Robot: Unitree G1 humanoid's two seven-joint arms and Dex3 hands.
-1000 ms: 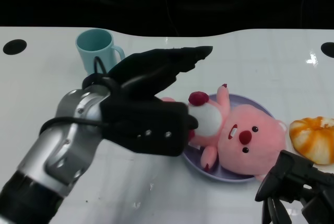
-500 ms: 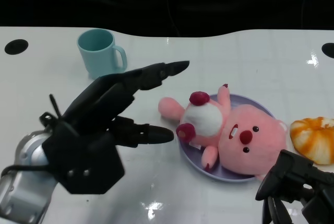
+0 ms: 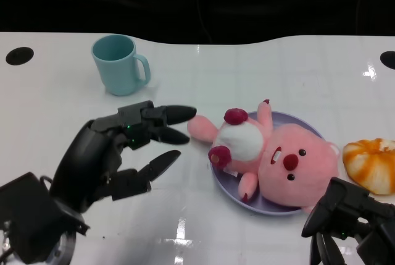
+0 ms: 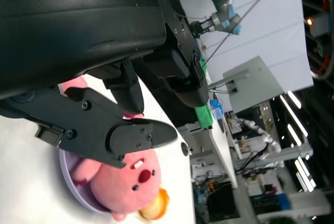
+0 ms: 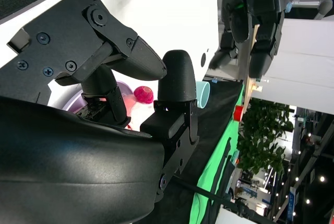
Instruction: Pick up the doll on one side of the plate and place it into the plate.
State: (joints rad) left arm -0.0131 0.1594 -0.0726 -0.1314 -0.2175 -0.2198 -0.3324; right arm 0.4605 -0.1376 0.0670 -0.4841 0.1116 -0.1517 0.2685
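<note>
The pink doll (image 3: 271, 157) lies on its back in the purple plate (image 3: 308, 132), head toward the robot's right, one leg hanging over the rim onto the white table (image 3: 259, 67). Left hand (image 3: 117, 157), which covered the doll's lower body 1 s ago, has pulled back toward the robot & sits about as high as before, fingers spread, holding nothing, tips just short of the doll's foot. Right hand (image 3: 349, 222) unchanged at table edge, fingers curled down, nothing in them. Teal mug (image 3: 118, 64) & bread roll (image 3: 371, 165) haven't moved.
</note>
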